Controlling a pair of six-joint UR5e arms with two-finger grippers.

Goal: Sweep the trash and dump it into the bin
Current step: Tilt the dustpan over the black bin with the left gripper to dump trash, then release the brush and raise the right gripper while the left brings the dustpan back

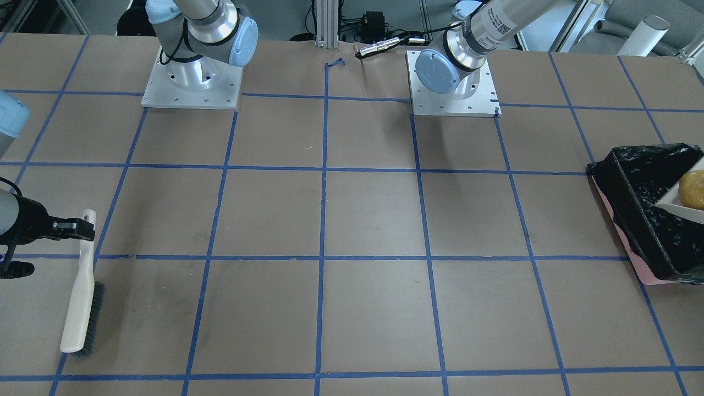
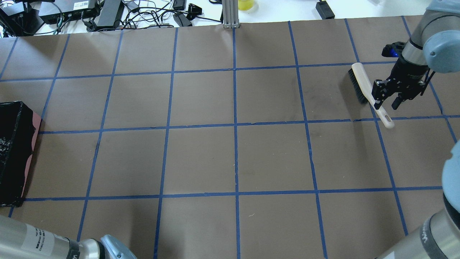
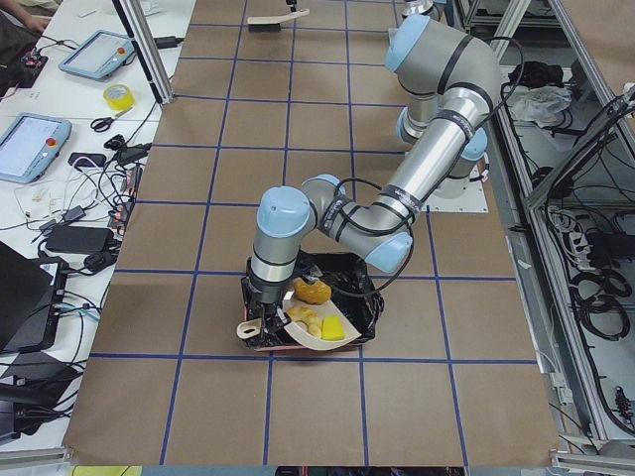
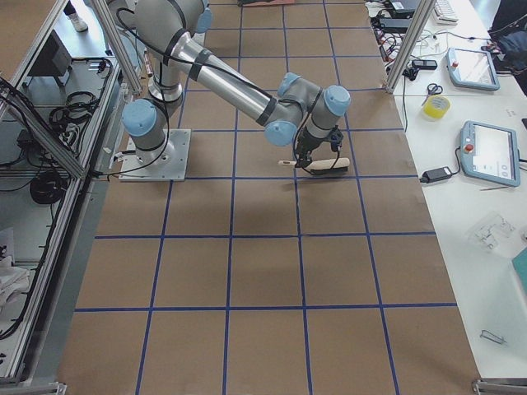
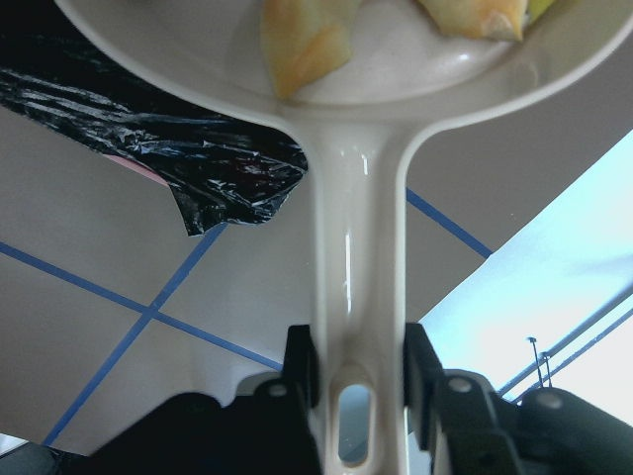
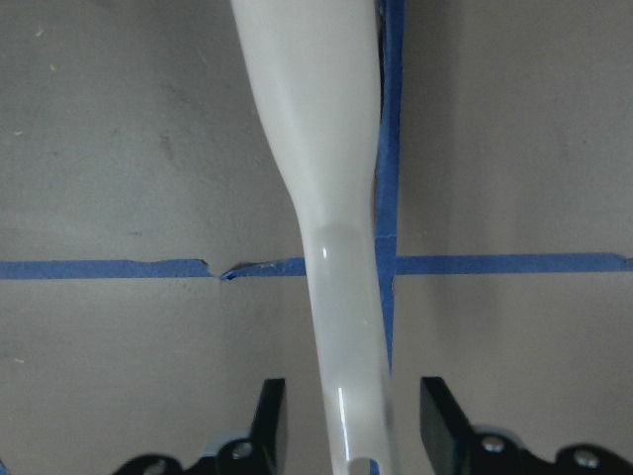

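My left gripper (image 5: 356, 371) is shut on the handle of a beige dustpan (image 5: 356, 247) and holds it over the bin (image 3: 362, 297), a box lined with a black bag (image 1: 632, 209). The trash lies in the pan: an amber lump (image 3: 312, 292), a pale orange peel (image 3: 306, 318) and a yellow-green wedge (image 3: 332, 328). My right gripper (image 2: 385, 103) is open, with its fingers above the handle of a white brush (image 2: 361, 84) that lies on the table. The right wrist view shows gaps beside the handle (image 6: 336, 277).
The bin stands toward the table's end on my left (image 2: 14, 144), over a tile from the edge. The brush is on the right part of the table (image 1: 80, 308). Both arm bases (image 1: 190, 82) stand at the robot's edge. Blue tape lines grid the brown table.
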